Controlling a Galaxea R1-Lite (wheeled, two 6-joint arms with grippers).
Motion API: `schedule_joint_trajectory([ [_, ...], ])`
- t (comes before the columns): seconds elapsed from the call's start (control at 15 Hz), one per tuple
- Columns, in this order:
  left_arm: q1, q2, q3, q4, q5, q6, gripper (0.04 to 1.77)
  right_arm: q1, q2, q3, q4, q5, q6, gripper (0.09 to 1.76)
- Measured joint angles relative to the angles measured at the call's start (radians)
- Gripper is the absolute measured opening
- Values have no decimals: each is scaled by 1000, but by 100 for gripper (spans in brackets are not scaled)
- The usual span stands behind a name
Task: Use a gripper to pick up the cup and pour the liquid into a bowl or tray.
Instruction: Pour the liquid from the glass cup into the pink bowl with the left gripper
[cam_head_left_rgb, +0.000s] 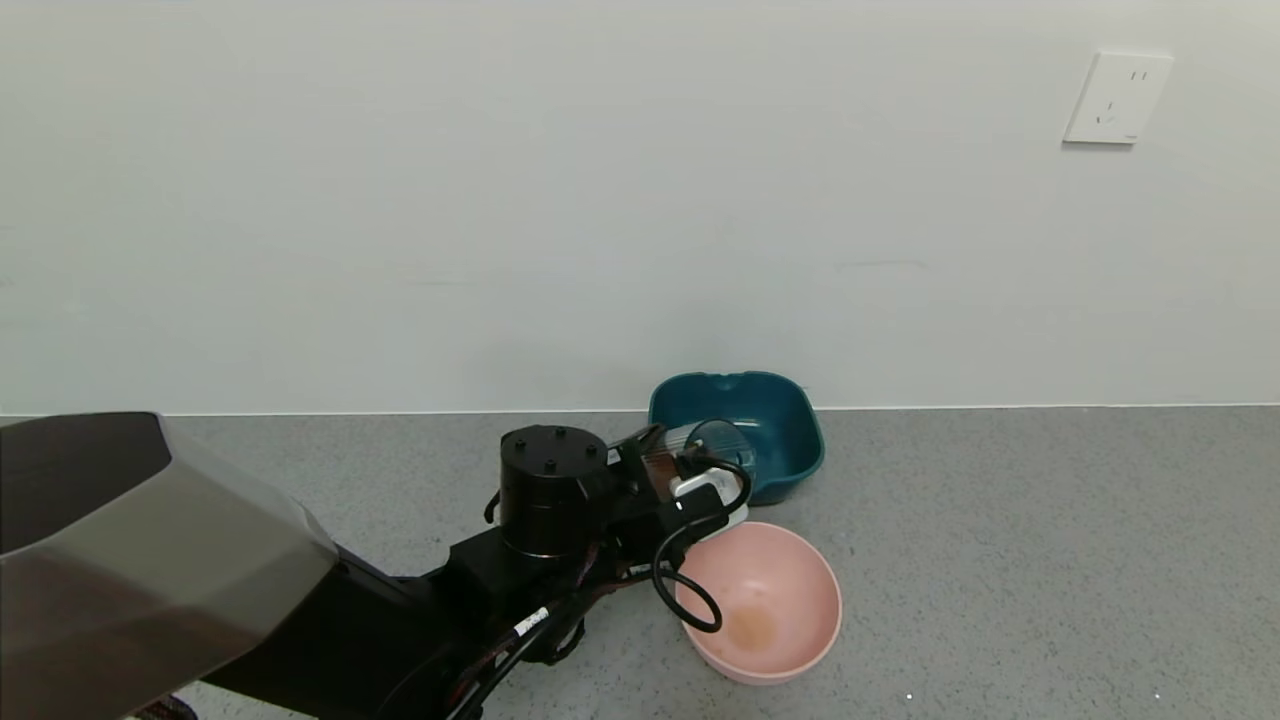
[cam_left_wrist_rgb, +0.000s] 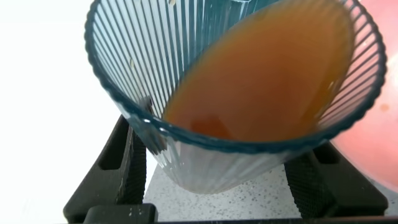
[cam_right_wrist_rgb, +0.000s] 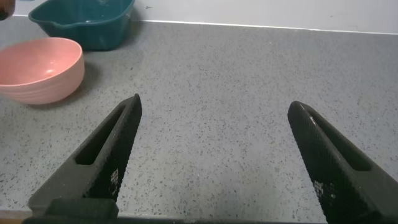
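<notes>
The left gripper (cam_left_wrist_rgb: 224, 180), jaws clamped on the ribbed cup (cam_left_wrist_rgb: 217, 93) of orange liquid (cam_left_wrist_rgb: 261, 74), holds it above the pink bowl (cam_head_left_rgb: 790, 640). The right gripper (cam_right_wrist_rgb: 214, 155) hangs with jaws spread over the grey bench (cam_right_wrist_rgb: 249, 74).

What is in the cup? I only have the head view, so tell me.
Observer: The left wrist view shows orange-red liquid lying against the wall of the tilted cup.
Operator: Confirm the grip.
Observer: The left gripper is shut on the cup, with one finger on each side of its base.
Operator: Report the right gripper.
Observer: The right gripper is open, well above the grey surface, and apart from the pink bowl.
</notes>
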Motion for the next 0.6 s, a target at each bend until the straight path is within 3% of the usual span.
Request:
schedule_joint_trajectory([
  [0.6, 0, -7, -2, 13, 19, 102, 126, 0, 0, 0, 0, 0, 0, 171],
])
